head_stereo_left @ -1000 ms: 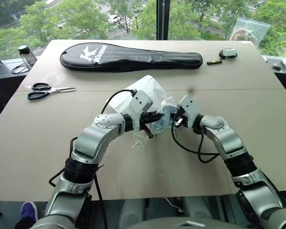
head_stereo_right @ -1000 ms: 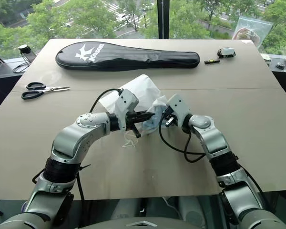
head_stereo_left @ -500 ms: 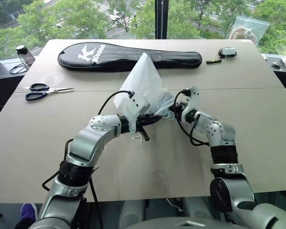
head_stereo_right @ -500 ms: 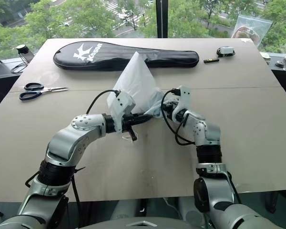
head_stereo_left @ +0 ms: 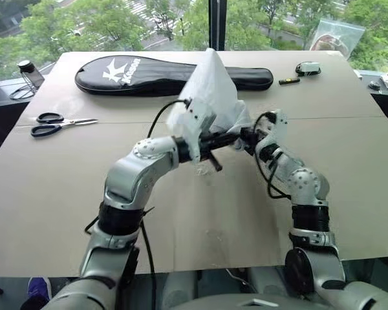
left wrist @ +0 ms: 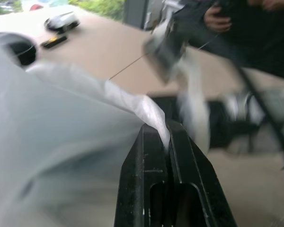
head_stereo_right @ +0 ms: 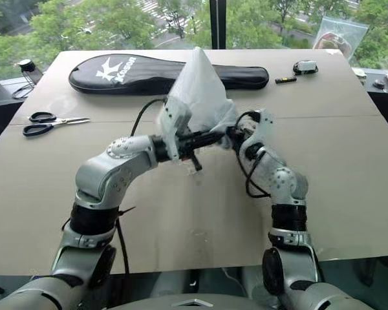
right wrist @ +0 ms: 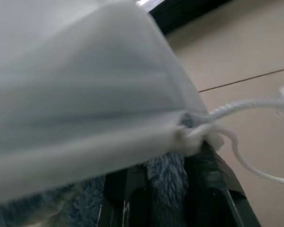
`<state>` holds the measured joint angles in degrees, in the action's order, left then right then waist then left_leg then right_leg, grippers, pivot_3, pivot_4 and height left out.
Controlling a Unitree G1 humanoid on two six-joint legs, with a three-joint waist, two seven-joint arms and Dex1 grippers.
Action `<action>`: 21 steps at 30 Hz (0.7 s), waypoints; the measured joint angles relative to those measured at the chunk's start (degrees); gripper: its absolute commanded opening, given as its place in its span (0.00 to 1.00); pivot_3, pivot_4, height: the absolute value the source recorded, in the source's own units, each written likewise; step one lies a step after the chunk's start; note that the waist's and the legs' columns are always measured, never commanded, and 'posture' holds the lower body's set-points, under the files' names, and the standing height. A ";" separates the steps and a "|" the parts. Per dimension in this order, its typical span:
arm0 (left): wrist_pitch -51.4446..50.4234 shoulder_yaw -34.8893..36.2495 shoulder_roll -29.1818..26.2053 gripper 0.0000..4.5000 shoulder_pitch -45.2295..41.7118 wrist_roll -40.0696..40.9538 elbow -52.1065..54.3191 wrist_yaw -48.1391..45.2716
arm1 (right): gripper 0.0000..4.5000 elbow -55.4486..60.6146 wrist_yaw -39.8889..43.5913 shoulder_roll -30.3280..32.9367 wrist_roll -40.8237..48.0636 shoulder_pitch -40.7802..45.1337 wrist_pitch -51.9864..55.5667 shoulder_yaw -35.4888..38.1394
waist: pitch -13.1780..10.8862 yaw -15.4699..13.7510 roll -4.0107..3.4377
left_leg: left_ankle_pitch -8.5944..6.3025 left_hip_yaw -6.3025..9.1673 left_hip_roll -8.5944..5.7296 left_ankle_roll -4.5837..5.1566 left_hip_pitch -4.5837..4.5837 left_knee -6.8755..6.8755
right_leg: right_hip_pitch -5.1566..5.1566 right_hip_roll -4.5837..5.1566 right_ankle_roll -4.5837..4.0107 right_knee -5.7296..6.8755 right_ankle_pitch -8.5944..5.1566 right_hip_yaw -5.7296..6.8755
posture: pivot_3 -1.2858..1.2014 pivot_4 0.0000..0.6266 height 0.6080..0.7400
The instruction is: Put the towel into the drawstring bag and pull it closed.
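Bag: we held the drawstring bag [head_stereo_left: 210, 90] raised above the worktop [head_stereo_left: 45, 187]
Left end effector [left wrist: 166, 137]: clamped on its rim
Right end effector [right wrist: 168, 189]: pinched the towel [right wrist: 165, 177] at the mouth
Left: full insertion, cord pull

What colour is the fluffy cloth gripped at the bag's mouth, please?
The fluffy terry towel is light blue, best seen in the right wrist view.

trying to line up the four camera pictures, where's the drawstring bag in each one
Left eye view: drawstring bag stands as a white peak at upper centre, before the black racket cover.
Right eye view: same peak, upper centre.
Left wrist view: bag spreads across one side, edge pinched in the left gripper.
Right wrist view: bag covers most of the picture.
Shared landmark: tan table.
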<state>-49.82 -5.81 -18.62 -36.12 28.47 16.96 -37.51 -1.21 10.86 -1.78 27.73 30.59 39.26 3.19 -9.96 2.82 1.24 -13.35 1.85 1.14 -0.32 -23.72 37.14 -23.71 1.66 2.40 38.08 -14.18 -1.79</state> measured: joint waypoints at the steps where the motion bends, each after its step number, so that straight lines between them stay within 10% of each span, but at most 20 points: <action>1: -0.50 -0.18 0.20 0.00 0.00 0.22 0.00 0.15 | 0.04 0.05 1.03 1.40 -3.14 -0.52 -2.45 -3.29 | 0.00 0.02 0.00 | 0.00 0.03 0.00 0.00 -0.02 -0.01 | -0.02 -0.01 0.00 0.01 0.00 0.02 | 0.52 0.24 1.00; 4: -2.88 -0.29 0.73 0.00 0.36 1.50 0.00 0.59 | 0.04 -0.07 3.10 2.90 -8.00 -1.21 -8.34 -7.51 | 0.00 -0.39 0.00 | 0.00 0.07 0.01 -0.01 -0.04 0.02 | -0.02 0.00 0.00 0.01 0.00 0.07 | 0.52 0.24 1.00; 12: 0.07 0.56 0.80 0.00 2.68 3.96 0.64 0.01 | 0.04 -0.53 0.32 -4.51 11.85 -1.03 1.41 7.96 | -0.01 -0.86 -0.01 | 0.00 0.10 0.02 -0.01 -0.07 0.07 | 0.00 0.10 -0.02 0.04 0.01 0.13 | 0.52 0.24 1.00; 21: 1.59 5.79 2.37 0.00 -2.00 3.12 -6.99 5.11 | 0.04 14.56 5.22 10.90 15.33 -8.11 11.34 2.86 | -0.01 -0.92 -0.02 | 0.00 0.12 -0.10 0.01 -0.11 0.09 | 0.01 0.09 0.00 0.01 0.00 0.18 | 0.52 0.24 1.00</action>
<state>-48.24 -0.02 -16.25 -38.12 31.59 9.97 -32.40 13.35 16.08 9.13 43.06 22.48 50.61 6.05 -9.98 1.90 1.22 -13.34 1.98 1.04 -0.31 -23.83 37.23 -23.70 1.76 2.41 38.08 -14.18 -1.61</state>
